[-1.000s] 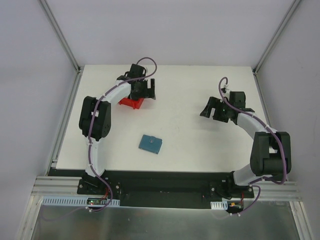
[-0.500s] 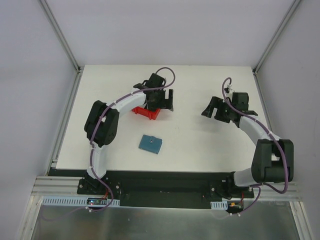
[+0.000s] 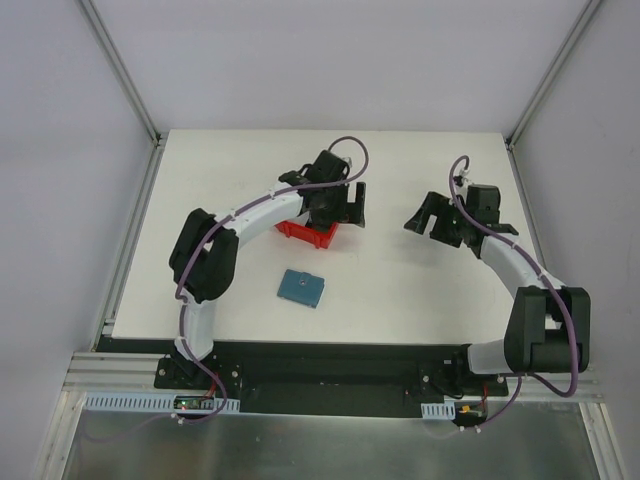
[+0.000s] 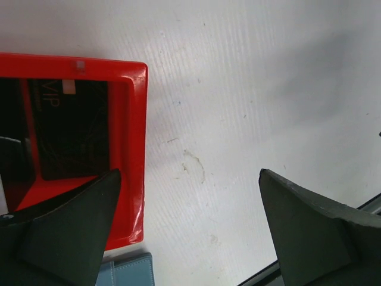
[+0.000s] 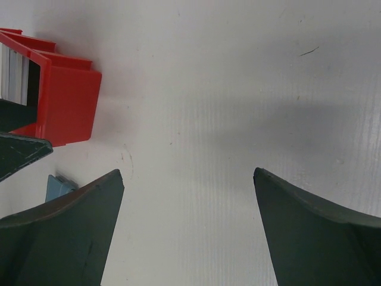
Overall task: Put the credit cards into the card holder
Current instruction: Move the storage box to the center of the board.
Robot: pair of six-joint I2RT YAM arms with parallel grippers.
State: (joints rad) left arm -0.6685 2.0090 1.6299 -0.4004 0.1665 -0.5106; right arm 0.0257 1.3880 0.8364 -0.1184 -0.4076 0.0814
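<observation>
The teal-blue card holder [image 3: 301, 288] lies shut on the white table, near the middle front; its corner shows in the left wrist view [image 4: 126, 273] and the right wrist view [image 5: 56, 186]. The credit cards stand inside a red bin [image 3: 311, 233]: a dark card [image 4: 72, 136] marked VIP, and pale cards [image 5: 12, 74] beside a dark one. My left gripper [image 3: 338, 208] hangs open over the bin's right wall [image 4: 132, 149], its left finger [image 4: 71, 226] over the bin's inside. My right gripper [image 3: 425, 225] stands open and empty over bare table, well right of the bin [image 5: 62, 104].
The table's back edge and grey walls enclose the workspace. A dark strip of the front edge [image 4: 262, 277] shows in the left wrist view. Faint scuff marks [image 4: 193, 167] sit on the table right of the bin.
My left arm has swung to the right and forward, and the red bin has slid the same way with it, closer to the card holder. The right gripper has barely shifted.
</observation>
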